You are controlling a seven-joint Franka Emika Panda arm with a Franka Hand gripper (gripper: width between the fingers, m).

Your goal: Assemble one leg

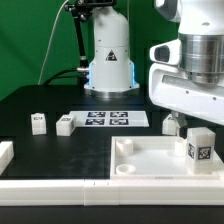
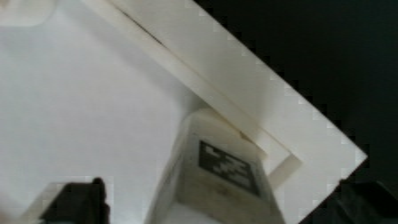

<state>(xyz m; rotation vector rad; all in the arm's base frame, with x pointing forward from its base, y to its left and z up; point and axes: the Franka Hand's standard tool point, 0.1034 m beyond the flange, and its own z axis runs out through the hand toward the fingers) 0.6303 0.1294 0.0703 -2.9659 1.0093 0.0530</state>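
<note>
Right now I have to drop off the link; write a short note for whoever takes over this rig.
Gripper: low over the white tray, finger tips visible at the bottom of the wrist view; open.
Legs: one leg stands upright at the tray's corner on the exterior view's right, below the gripper; whether it is seated in a socket is unclear. Two more lie loose on the table, left of the marker board in the exterior view.
Done: that leg is at the tray.
Left: confirm it is seated.
</note>
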